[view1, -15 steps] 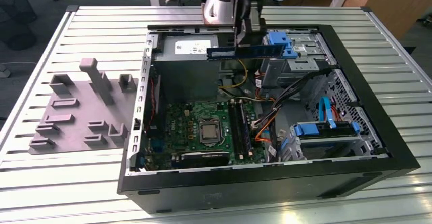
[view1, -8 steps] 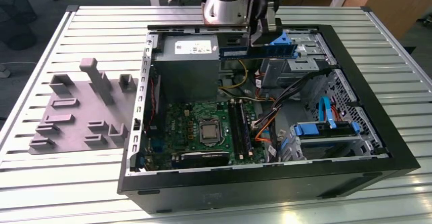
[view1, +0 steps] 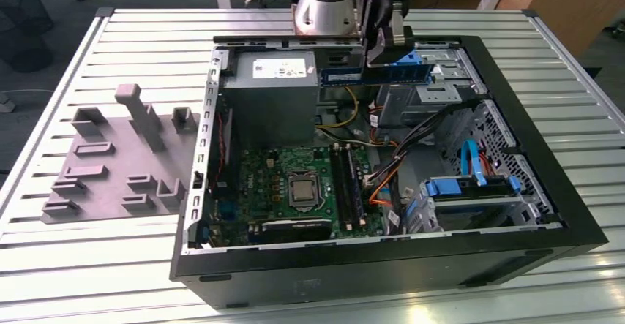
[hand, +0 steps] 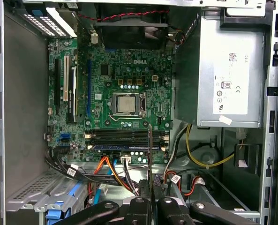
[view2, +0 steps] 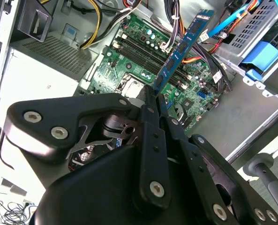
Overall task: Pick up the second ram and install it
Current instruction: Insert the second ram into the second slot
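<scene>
The second ram hangs level in the air above the open computer case, its long edge roughly horizontal in the exterior view, just beside the top edge of the grey power supply and above the drive bays. Your claw has it pinched at one point along its upper edge, the fingers closed flat against both faces of the stick; in the second wrist view the blue board juts away from the fingertips with its black chips and a white label showing. In the first wrist view you see the stick edge-on as a thin dark line rising from between the two fingers, lying across the memory slots on the green motherboard far below. The stick is well clear of those slots and touches nothing but the claw. The processor sits in its socket at the board's centre, with orange and yellow cables looping near the slots. Outside the case, on the exterior view's left, grey plastic holder blocks stand on the slatted desk.
</scene>
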Robot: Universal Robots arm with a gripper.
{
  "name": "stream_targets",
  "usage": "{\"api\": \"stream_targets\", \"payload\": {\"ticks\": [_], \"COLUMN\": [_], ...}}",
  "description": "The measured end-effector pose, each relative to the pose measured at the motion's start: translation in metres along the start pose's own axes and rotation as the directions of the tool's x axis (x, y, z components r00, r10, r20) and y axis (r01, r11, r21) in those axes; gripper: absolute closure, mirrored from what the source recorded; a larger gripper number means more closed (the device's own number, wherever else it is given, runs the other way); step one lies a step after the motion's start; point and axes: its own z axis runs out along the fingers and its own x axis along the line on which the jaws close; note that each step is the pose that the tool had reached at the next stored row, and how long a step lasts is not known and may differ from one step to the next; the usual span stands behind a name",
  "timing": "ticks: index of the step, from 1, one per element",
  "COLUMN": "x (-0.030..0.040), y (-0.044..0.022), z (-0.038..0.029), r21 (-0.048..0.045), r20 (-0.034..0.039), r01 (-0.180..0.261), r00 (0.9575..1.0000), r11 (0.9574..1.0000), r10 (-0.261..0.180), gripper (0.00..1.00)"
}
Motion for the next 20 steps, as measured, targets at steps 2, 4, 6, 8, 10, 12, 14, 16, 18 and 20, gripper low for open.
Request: {"api": "stream_targets", "payload": {"ticks": [2,4,6,8,10,12,14,16,18,20], "x": [0.0000,0.0000,0.0000,0.0000,0.0000,0.0000,0.0000,0.0000,-0.0001,-0.0001], "y": [-0.0001,-0.0002,-0.0002,-0.0002,-0.0002,-0.0002,-0.0002,-0.0002,-0.0002,-0.0002], "z": [0.0000,0.0000,0.0000,0.0000,0.0001,0.0003,0.0004,0.0006,0.0007,0.0009], "r21": [0.0000,0.0000,0.0000,0.0000,0.0001,0.0002,0.0004,0.0008,0.0011,0.0015], "r20": [0.0000,0.0000,-0.0001,-0.0001,-0.0003,-0.0012,-0.0021,-0.0029,-0.0039,-0.0049], "r01": [0.000,0.000,0.000,0.000,-0.008,-0.032,-0.055,-0.081,-0.107,-0.134], "r00": [1.0000,1.0000,1.0000,1.0000,1.0000,0.9995,0.9985,0.9967,0.9943,0.9910], "r11": [1.0000,1.0000,1.0000,1.0000,1.0000,0.9995,0.9985,0.9967,0.9943,0.9910], "r10": [0.000,0.000,0.000,0.000,0.008,0.032,0.055,0.081,0.107,0.134], "gripper": [0.86,0.86,0.86,0.86,0.86,0.86,0.86,0.86,0.86,0.86]}}
